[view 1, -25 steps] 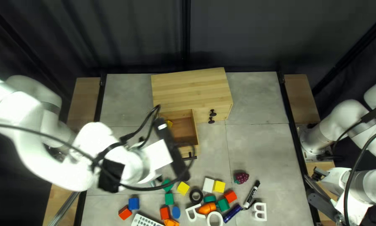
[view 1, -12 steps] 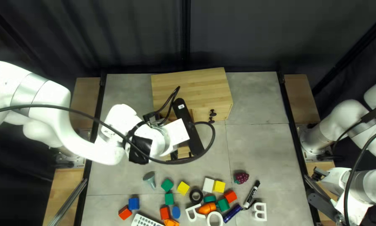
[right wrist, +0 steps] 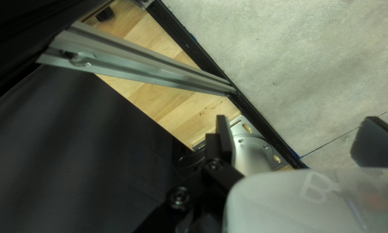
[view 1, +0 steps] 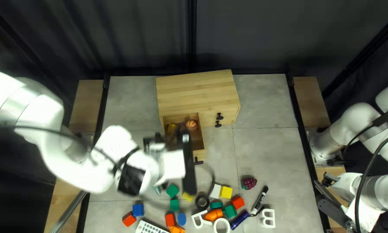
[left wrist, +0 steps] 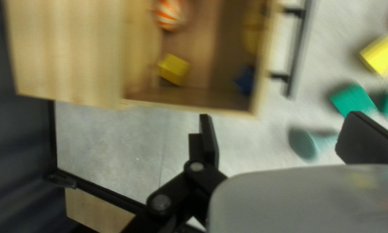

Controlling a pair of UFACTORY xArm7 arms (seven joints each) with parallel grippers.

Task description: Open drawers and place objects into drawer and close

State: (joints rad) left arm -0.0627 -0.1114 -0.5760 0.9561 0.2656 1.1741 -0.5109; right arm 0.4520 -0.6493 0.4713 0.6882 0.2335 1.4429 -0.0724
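Left arm [view 1: 137, 166] is hanging beside the open drawer [view 1: 199, 153], carrying nothing.
In the top left view the drawer is jutting from the cabinet [view 1: 196, 92], a striped ball [view 1: 191, 125] lying inside; a green block [view 1: 172, 190], a toy carrot [view 1: 214, 214] and grapes [view 1: 248, 183] are lying loose on the counter [view 1: 263, 151]. In the left wrist view the left pincer [left wrist: 286, 133] is standing wide, gripping nothing; a yellow block [left wrist: 173, 69] is sitting in the drawer, a small cone [left wrist: 304, 144] lying ahead on the counter. The step seems to be fetching another thing: coming straight down, straddling just one, then lifting clear of the handle [left wrist: 296, 47], which is sticking out and could snag. In the right wrist view the right pincer [right wrist: 301, 138] is standing wide and empty, a metal rail [right wrist: 137, 69] slanting ahead.
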